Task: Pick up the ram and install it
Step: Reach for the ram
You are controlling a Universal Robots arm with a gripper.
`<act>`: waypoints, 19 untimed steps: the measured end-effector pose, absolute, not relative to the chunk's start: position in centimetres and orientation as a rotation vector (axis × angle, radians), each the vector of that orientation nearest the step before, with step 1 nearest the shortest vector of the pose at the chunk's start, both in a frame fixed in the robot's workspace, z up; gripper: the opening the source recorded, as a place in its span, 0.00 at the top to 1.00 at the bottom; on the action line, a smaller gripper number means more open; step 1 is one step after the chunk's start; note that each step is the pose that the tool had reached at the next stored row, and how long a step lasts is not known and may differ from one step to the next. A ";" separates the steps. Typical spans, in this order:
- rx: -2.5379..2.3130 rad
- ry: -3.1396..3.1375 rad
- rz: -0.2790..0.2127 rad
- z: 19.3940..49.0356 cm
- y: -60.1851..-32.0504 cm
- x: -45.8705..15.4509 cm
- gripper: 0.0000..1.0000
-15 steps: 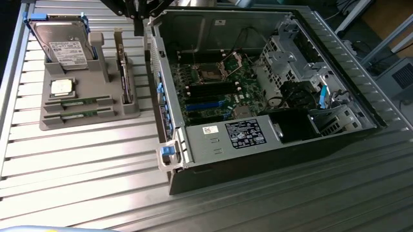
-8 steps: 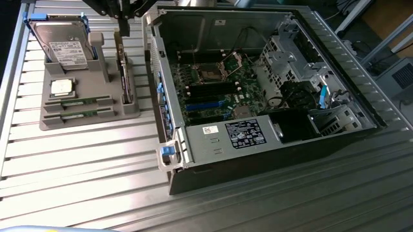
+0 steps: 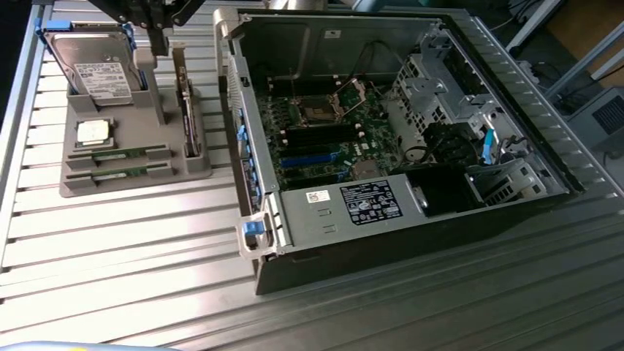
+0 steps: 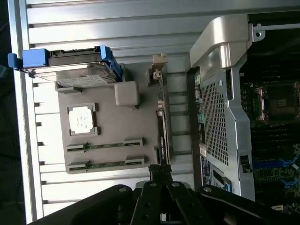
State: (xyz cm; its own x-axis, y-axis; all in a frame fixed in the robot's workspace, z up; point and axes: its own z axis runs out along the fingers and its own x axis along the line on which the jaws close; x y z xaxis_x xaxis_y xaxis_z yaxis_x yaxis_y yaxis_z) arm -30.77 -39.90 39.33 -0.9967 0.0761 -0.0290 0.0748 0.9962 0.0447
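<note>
**Closed gripper hangs over the parts tray; both ram sticks lie in their slots**

In the exterior view the gripper (image 3: 157,40) hangs over the far end of the grey parts tray (image 3: 83,184), which sits on the slatted table (image 3: 127,263) at the exterior view's left. Its tip is between the upright hard drive (image 3: 98,69) and the expansion card (image 3: 188,117), which stands on edge. The fingers are shut together and hold nothing.

The ram is on the tray's near part. The far ram stick (image 3: 122,155) lies flat just beside the silver processor (image 3: 93,131), and the near ram stick (image 3: 120,174) lies parallel to it in the next slot. Both are well apart from the gripper.

The wrist view looks straight down on the tray, so the two green sticks show full length. It also shows the dark fingertips (image 4: 159,169) pressed together.

The exterior view takes in the open computer case (image 3: 256,219) at its right. The green motherboard (image 3: 322,146) and the labelled power supply (image 3: 366,201) show inside it. In the wrist view the case's perforated metal wall shows.
</note>
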 end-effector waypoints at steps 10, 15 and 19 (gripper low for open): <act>0.118 3.106 0.068 39.3 -39.9 -34.7 0.90; 0.117 3.106 0.068 39.3 -39.9 -35.6 0.90; 0.118 3.106 0.067 39.3 -40.6 -35.6 0.90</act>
State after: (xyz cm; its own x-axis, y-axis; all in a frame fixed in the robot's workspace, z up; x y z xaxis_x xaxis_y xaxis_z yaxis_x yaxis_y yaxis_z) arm -35.56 -40.58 39.33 -0.9966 0.0762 -0.0313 0.0748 0.9962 0.0444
